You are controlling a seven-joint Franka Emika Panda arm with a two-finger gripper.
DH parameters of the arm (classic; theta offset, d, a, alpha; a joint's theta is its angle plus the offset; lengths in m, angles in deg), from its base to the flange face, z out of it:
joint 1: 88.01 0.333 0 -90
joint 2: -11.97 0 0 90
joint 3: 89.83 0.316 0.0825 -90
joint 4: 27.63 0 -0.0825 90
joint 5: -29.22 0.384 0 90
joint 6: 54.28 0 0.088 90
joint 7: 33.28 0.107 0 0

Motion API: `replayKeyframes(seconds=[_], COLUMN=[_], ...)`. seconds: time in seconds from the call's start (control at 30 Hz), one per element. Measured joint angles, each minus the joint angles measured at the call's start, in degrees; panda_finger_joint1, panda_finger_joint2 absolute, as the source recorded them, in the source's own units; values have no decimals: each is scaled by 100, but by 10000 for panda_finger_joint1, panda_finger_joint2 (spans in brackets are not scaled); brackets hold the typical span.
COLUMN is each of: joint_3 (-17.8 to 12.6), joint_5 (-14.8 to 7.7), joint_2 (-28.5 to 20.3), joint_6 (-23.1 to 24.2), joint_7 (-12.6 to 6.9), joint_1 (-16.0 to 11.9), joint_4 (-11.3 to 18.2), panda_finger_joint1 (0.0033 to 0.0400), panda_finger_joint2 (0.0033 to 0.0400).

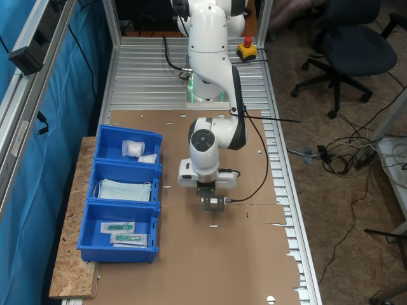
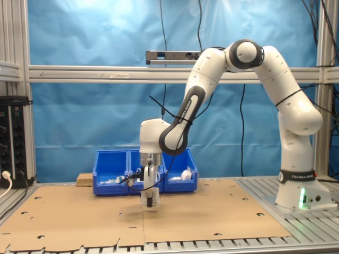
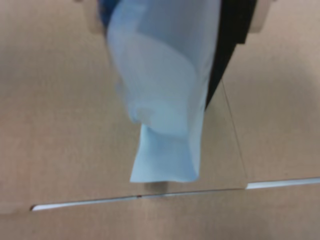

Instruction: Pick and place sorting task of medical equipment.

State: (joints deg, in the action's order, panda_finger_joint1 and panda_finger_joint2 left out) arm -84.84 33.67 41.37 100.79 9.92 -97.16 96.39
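Observation:
The medical equipment [image 3: 165, 100] is a pale, flat, flexible packet. It hangs down from between the fingers in the wrist view, its lower edge a little above the brown cardboard. A black finger [image 3: 231, 35] presses against one side of it. My gripper [image 1: 207, 188] points straight down over the middle of the cardboard sheet, shut on the packet. It stands apart from the blue bins, on the first exterior view's right of them. In the second exterior view the gripper [image 2: 150, 203] hovers low, in front of the bins.
Three joined blue bins [image 1: 95, 190] sit at the first exterior view's left. They hold white packets [image 1: 133, 148], light-blue face masks [image 1: 125, 189] and clear syringe packets [image 1: 121, 232]. The cardboard sheet [image 1: 254, 267] covers the table. A red stop button [image 1: 247, 47] stands by the robot base.

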Motion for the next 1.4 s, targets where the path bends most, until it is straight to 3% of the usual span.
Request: replayKeyframes(seconds=[0.43,0.77,1.0,1.1,1.4], joint_3=[10,48,86,102,82], joint_5=[0,0,0,0,0], joint_2=[-922,-2009,-2680,-2932,-3113], joint_6=[-168,-1034,-1803,-2146,-2668], joint_7=[0,0,0,0,0], joint_1=[-41,-325,-797,-1174,-2107], joint_4=[262,449,451,451,452], panda_finger_joint1=[61,61,61,61,61], panda_finger_joint2=[61,61,61,61,61])
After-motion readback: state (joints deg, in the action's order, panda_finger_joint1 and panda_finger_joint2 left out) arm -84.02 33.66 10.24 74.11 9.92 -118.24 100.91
